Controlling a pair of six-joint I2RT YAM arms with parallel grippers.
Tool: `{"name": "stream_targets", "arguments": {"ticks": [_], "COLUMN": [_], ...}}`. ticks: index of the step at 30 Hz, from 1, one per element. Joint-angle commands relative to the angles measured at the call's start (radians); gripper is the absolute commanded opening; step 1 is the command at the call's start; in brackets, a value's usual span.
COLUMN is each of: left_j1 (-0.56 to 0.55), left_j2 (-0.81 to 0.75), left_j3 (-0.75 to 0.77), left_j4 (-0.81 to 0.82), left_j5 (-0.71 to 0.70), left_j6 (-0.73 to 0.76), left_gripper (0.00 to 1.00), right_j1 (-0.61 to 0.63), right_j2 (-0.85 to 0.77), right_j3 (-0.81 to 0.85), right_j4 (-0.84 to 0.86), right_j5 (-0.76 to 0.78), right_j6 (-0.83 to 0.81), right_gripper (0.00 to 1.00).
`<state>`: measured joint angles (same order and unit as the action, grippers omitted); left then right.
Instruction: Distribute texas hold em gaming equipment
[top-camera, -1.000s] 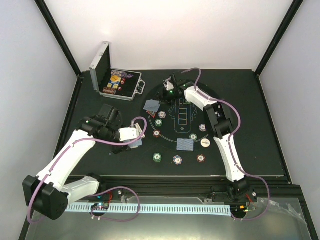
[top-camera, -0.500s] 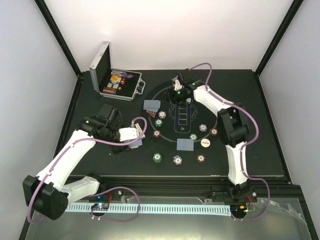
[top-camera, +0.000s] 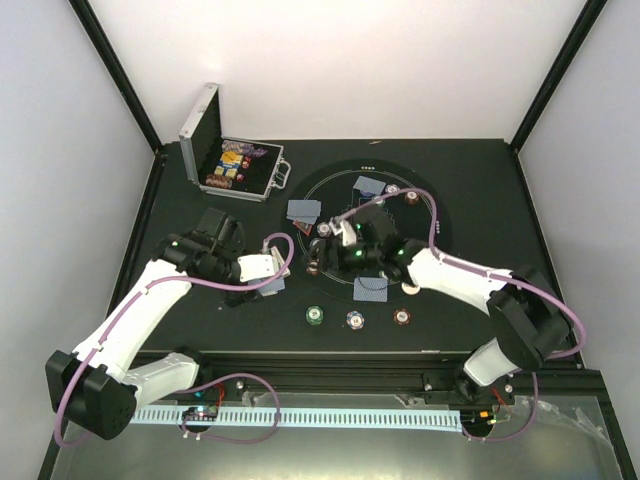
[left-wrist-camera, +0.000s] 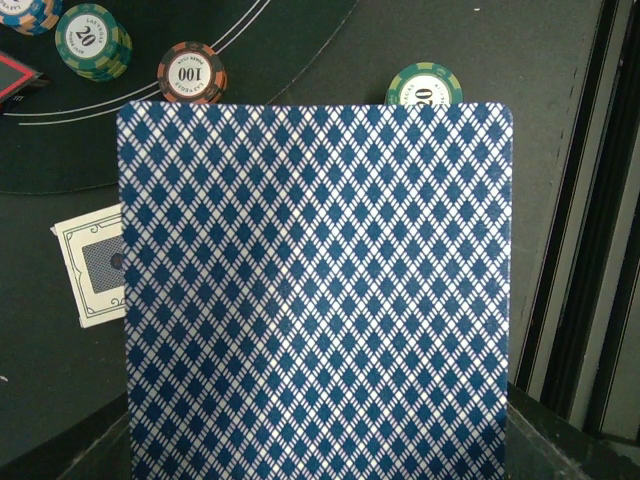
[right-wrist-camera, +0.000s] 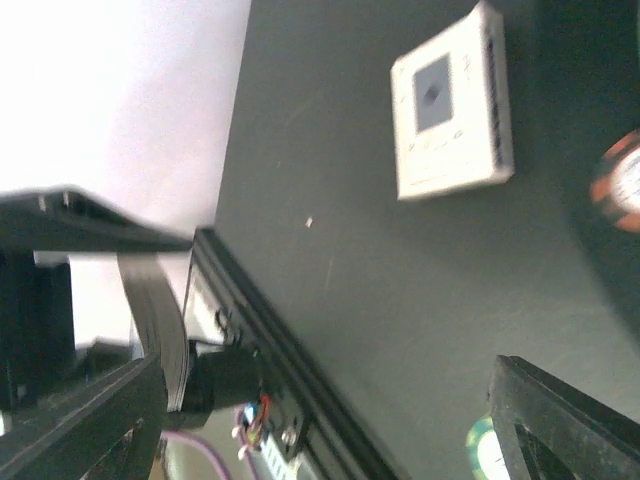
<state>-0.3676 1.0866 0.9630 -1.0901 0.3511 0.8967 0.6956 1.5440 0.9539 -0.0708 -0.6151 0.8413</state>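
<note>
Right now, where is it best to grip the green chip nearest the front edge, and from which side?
Take the green chip across its round rim, coming straight down from above. It lies flat and low on the table, with free space between it and the blue-white chip on its right, so a finger fits on each side.

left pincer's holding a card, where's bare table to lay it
Barest: the back right of the table, bordered by the round mat, the back edge and the right arm. A smaller patch sits between the silver case and the left arm. Crowded: the mat's left half and near rim, with chips, cards and the right pincer.
</note>
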Motion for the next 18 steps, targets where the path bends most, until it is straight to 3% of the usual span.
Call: {"name": "stream_targets", "arguments": {"ticks": [1, 8, 18], "left_j1": [0.006, 0.006, 0.006], "left_j2": [-0.005, -0.003, -0.001], "left_j3": [0.039, 0.043, 0.044], "left_j4": [0.019, 0.003, 0.000], "left_j5": [0.023, 0.024, 0.025], "left_j6": [-0.010, -0.004, 0.002], "left_gripper": [0.02, 0.02, 0.01], "right_j1": [0.103, 0.201, 0.238], "right_j2": [-0.032, 0.052, 0.140], "right_j3": [-0.094, -0.071, -0.014], "right_j4": [0.281, 0.427, 0.417], "right_j5": [-0.018, -0.032, -0.050], "right_j6": [0.176, 0.263, 0.267], "right_gripper": [0.91, 0.91, 0.88]}}
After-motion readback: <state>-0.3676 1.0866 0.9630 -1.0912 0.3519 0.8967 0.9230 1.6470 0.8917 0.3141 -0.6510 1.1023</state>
